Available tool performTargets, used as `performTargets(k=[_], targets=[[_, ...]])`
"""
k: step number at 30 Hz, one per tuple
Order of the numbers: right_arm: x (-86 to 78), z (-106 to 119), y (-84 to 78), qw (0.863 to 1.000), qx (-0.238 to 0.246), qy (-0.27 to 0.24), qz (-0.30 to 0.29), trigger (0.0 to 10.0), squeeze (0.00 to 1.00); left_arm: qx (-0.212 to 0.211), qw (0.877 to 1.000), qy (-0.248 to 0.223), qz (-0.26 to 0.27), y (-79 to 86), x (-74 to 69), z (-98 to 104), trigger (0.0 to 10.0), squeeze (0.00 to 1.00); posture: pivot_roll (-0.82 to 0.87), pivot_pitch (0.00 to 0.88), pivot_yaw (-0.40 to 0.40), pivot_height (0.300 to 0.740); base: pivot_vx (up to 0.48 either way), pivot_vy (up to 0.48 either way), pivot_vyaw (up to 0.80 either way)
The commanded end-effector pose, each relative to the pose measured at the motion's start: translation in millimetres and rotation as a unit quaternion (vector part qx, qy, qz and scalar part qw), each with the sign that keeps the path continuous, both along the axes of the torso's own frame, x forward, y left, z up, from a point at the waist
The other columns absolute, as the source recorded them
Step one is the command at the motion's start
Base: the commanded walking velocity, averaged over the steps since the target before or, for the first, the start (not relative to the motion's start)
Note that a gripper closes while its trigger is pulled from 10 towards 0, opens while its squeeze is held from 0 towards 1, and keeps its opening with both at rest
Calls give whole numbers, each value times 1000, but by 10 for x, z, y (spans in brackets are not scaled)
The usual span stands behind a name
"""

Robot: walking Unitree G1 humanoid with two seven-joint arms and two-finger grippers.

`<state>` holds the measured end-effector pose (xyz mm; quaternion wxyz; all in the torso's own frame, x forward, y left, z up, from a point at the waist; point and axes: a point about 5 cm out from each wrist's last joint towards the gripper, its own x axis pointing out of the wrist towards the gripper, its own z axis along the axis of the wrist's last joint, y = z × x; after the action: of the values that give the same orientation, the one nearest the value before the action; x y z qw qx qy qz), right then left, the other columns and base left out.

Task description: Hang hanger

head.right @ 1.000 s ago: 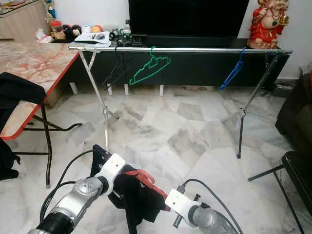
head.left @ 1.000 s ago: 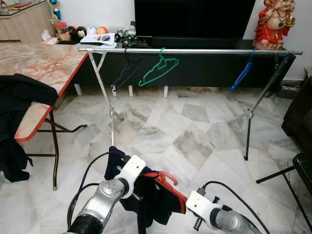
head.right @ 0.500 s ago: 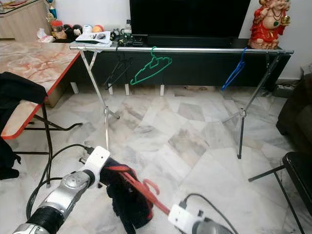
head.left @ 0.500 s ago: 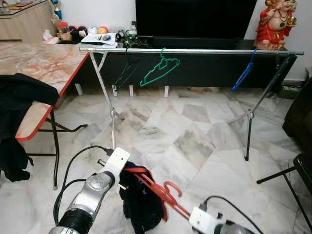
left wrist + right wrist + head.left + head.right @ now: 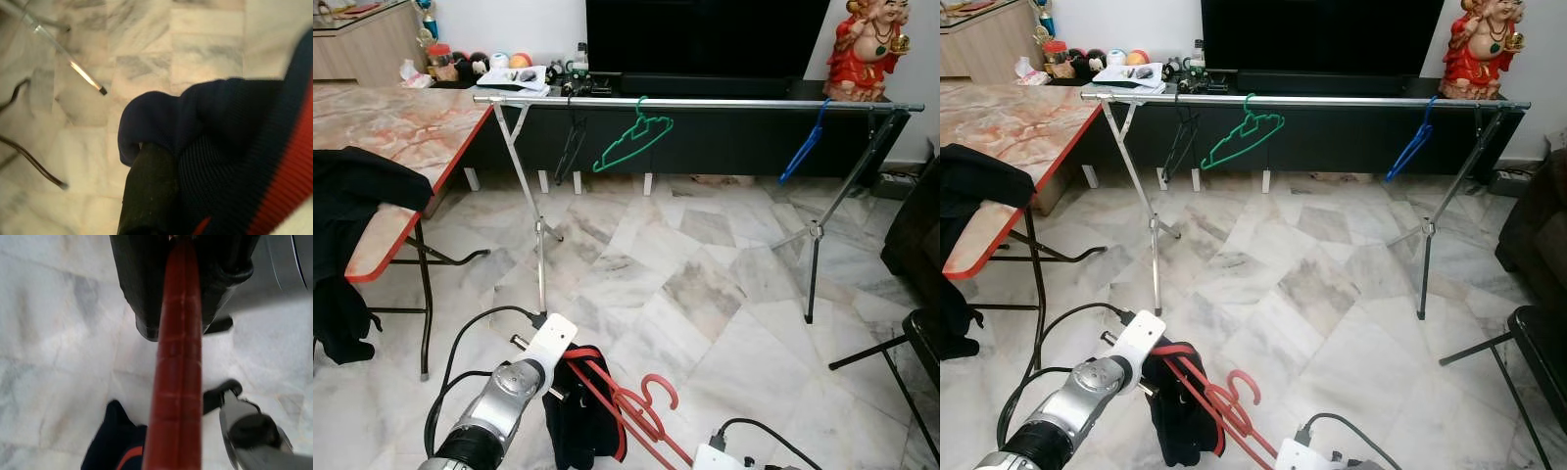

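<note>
Between right claw [image 5: 182, 254] fingers: red hanger [image 5: 176, 372]

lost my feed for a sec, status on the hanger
Left gripper on dark garment, low over floor. Right gripper clamped on red hanger. Rail far ahead, nothing between.

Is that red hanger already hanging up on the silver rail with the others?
No, the red hanger is down low over the floor, carrying a dark garment, far below the silver rail.
</note>
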<state>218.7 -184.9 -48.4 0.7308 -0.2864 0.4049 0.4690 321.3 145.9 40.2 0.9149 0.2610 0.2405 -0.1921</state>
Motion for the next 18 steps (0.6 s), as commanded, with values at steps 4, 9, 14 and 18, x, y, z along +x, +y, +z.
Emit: performTargets(k=[4,9,14,18], targets=[[21,13,-277,997,-68,-6,-36,0,0,12,997,-24,-67,-22,29,133,0,0,68,49,-50,740,0,0,0],[118,76,-494,987,-133,-34,-88,0,0,1,980,16,-198,-170,-122,132,0,0,67,55,-53,740,0,0,0],[150,89,-471,986,-137,-32,-86,0,0,-8,966,32,-256,-236,-204,162,0,0,74,57,-55,740,0,0,0],[189,108,-357,991,-105,-35,-69,0,0,-7,979,8,-204,-205,-111,199,0,0,77,57,-55,740,0,0,0]])
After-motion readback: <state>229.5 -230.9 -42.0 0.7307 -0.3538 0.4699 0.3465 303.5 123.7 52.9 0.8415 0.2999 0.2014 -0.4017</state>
